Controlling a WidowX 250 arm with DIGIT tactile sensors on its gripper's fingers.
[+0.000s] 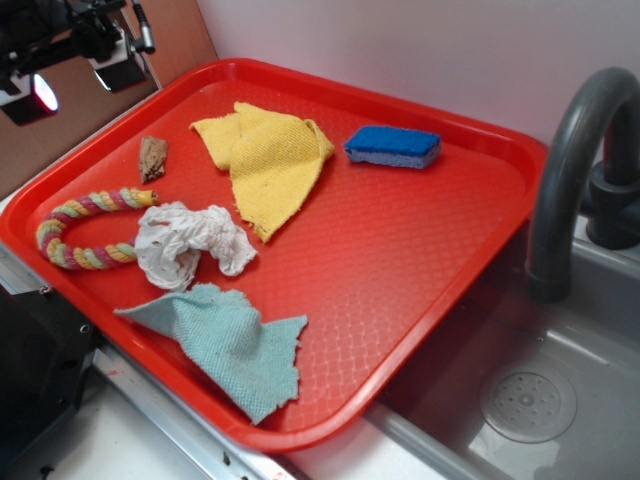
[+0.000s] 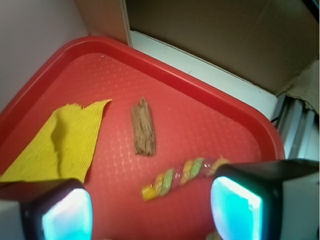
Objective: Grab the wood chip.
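Note:
The wood chip [image 1: 152,157] is a small rough grey-brown piece lying flat on the red tray [image 1: 400,260] near its far left corner. In the wrist view the wood chip [image 2: 143,127] lies in the middle, beyond the fingers. My gripper [image 1: 78,72] hangs high above the tray's far left edge, above and left of the chip. In the wrist view the gripper [image 2: 151,210] is open and empty, its two glowing pads [image 2: 67,220] wide apart, well above the tray.
A braided multicoloured rope [image 1: 80,228] lies just in front of the chip; its end shows in the wrist view [image 2: 180,177]. A yellow cloth [image 1: 268,160], crumpled white paper [image 1: 188,243], teal cloth [image 1: 225,338] and blue sponge [image 1: 393,146] are on the tray. A sink faucet [image 1: 570,160] stands at right.

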